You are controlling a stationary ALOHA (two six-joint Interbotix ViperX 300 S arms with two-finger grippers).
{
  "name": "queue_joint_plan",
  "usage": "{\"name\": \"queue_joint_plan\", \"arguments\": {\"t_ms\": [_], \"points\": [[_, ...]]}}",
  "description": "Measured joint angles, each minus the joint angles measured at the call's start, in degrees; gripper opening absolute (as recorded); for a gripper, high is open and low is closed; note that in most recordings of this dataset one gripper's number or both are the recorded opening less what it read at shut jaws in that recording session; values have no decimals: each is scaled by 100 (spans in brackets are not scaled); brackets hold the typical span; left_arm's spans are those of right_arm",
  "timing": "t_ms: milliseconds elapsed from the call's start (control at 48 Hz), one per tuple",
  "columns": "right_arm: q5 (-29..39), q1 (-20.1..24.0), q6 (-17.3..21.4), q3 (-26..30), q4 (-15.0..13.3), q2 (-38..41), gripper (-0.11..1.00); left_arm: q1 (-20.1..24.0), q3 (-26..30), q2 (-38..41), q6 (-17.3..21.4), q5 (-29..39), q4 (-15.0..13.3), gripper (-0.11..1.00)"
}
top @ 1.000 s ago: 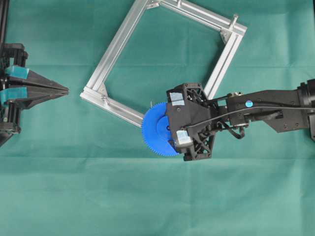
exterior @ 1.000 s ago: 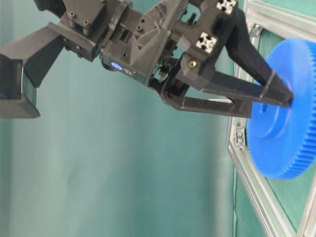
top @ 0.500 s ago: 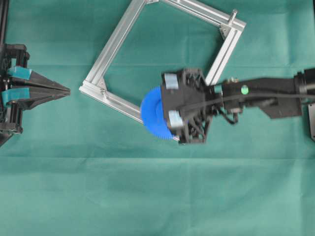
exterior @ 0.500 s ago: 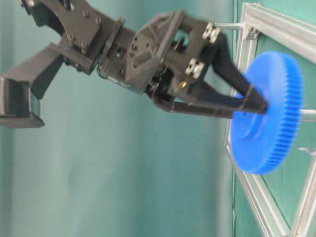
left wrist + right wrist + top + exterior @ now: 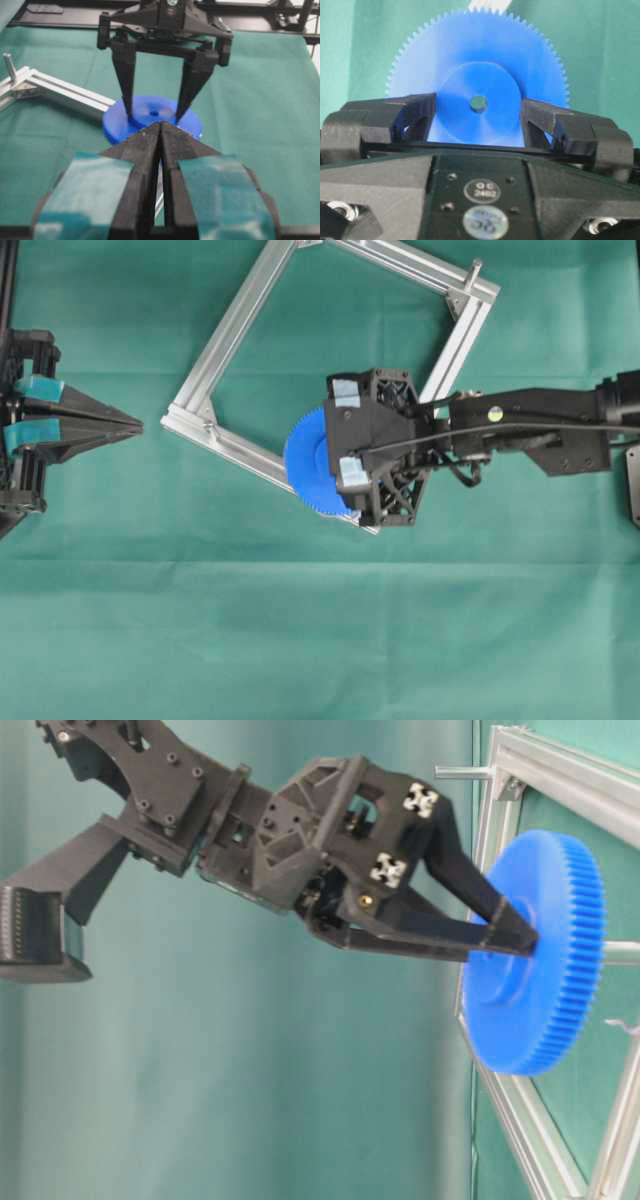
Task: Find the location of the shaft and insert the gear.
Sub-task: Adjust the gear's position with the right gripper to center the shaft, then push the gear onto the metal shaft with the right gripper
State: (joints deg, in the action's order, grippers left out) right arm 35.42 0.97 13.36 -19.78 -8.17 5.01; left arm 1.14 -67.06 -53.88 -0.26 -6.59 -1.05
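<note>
My right gripper point(image 5: 338, 466) is shut on the raised hub of the blue gear point(image 5: 303, 466) and holds it flat over the near rail of the square aluminium frame point(image 5: 230, 335). In the table-level view the gripper point(image 5: 515, 942) holds the gear point(image 5: 555, 980) a little off the frame. The silvery shaft point(image 5: 622, 953) points at the gear's underside about level with the centre, with its pale wire point(image 5: 620, 1025) beside it. The gear's rim hides its tip. The overhead view hides the shaft. The right wrist view shows the gear point(image 5: 478, 55) between my fingers point(image 5: 415, 120). My left gripper point(image 5: 133, 425) is shut and empty at the left.
A bare silver pin point(image 5: 477, 266) stands at the frame's far right corner, also in the table-level view point(image 5: 462, 771) and the left wrist view point(image 5: 8, 61). Green cloth point(image 5: 300, 640) covers the table. The left wrist view shows my shut left gripper point(image 5: 161, 125) in front of the gear point(image 5: 116, 125).
My right gripper has carried the gear toward the far side and a little left, onto the frame's near rail and over the shaft. The gear sits slightly farther off the table. The left arm has not moved.
</note>
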Motion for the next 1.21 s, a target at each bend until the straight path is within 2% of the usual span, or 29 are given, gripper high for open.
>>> {"name": "queue_joint_plan", "arguments": {"t_ms": [292, 667, 1209], "points": [[-53, 141, 35, 70, 123, 132, 69, 0, 0, 0, 0, 0, 0, 1], [-105, 229, 431, -123, 149, 44, 69, 0, 0, 0, 0, 0, 0, 1], [-396, 448, 466, -290, 193, -9, 69, -9, 0, 0, 0, 0, 0, 1]]}}
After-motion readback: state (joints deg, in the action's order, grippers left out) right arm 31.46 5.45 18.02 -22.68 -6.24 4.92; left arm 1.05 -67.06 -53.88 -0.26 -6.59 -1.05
